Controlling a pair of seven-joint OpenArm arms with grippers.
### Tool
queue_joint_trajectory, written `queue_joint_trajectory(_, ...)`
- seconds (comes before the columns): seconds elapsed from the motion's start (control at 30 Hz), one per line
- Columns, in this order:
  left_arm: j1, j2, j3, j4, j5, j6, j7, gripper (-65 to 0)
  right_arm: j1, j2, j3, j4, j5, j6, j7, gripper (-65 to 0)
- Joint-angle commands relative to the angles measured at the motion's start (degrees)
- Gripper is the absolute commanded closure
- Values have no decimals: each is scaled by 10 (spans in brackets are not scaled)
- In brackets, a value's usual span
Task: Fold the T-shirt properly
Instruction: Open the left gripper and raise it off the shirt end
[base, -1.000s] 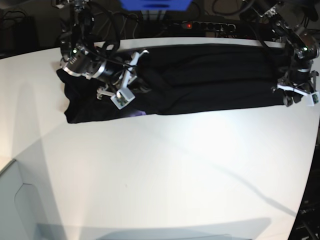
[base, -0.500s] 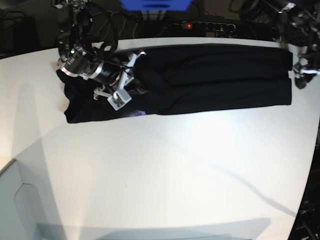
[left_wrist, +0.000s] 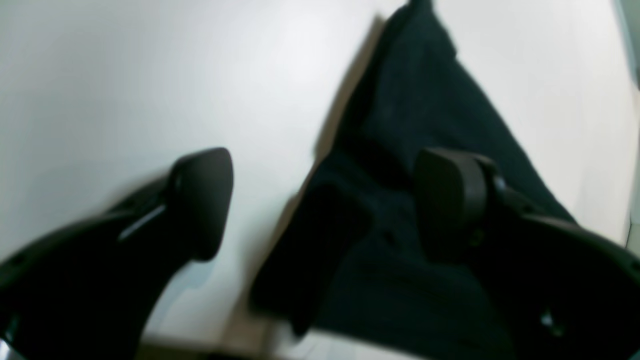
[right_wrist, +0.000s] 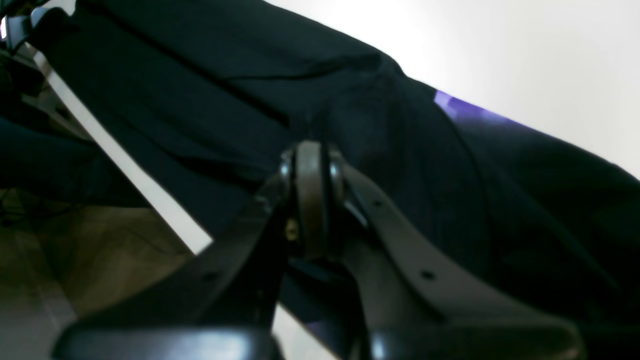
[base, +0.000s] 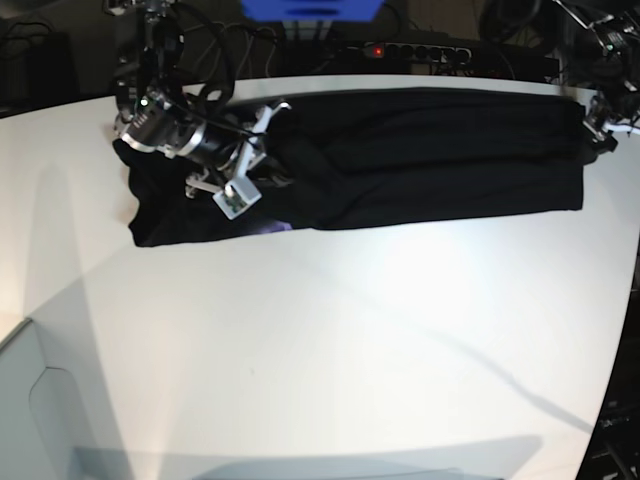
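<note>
The black T-shirt (base: 430, 150) lies as a long folded band across the far side of the white table (base: 330, 330). A purplish patch (base: 276, 227) peeks out at its front edge. My right gripper (base: 283, 168) is over the shirt's left part. In the right wrist view its fingertips (right_wrist: 311, 165) are pressed together, with creases of the T-shirt (right_wrist: 210, 85) running into them. My left gripper (base: 603, 122) hangs off the shirt's right end. The left wrist view shows its fingers (left_wrist: 202, 190) wide apart above the T-shirt (left_wrist: 425, 100), with nothing between them.
A power strip (base: 412, 50) with a red light, cables and a blue object (base: 310, 8) sit behind the table's far edge. The table's curved right edge (base: 622, 330) is close to the left arm. A grey box (base: 35, 400) stands at the lower left.
My left gripper has opened, let go of the T-shirt's right end and moved back. That end now lies flat. The right gripper has hardly moved.
</note>
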Motion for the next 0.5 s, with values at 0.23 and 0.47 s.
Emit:
queue_joint_trajectory(0.23, -2, -8, 26, 3, 1, -1, 5, -545, 3, 0, 0, 9, 12, -4, 11, 0)
queue_joint_trajectory(0.47, -2, 9, 56, 3, 1, 0, -7, -545, 3, 0, 0, 9, 12, -4, 11, 0)
